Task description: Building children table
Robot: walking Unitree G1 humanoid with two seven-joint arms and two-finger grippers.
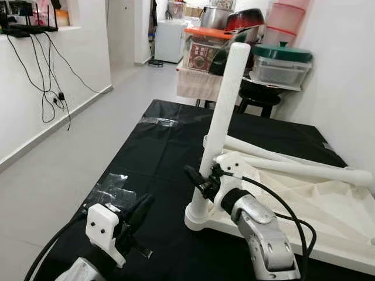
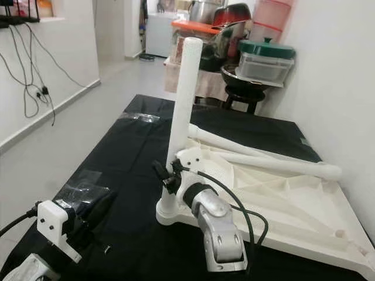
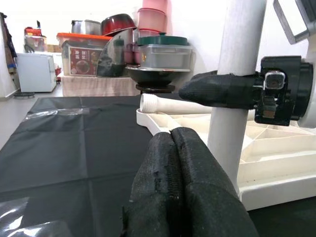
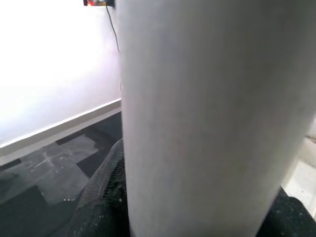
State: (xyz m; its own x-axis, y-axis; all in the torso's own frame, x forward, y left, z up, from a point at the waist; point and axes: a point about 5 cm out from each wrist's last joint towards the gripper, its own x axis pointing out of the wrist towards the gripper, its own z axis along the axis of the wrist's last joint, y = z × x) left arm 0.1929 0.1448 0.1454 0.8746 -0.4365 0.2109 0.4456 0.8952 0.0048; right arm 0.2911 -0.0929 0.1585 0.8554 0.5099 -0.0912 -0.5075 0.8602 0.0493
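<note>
— How's the light?
— Bright, even daylight; the wall (image 4: 44,64) is blown out white.
— Sharpness?
— Head views are crisp; the white leg (image 4: 207,118) is blurred, too close to focus.

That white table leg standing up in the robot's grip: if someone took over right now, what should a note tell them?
Right gripper: shut on the upright white leg, low down near its corner socket.
Left gripper: shut, empty, hovering over the black sheet.
The white tabletop lies upside down on the sheet; two more legs lie across it.
Done: one leg stands in its corner.
Left: probably fitting the remaining legs, then turning the table over.
</note>
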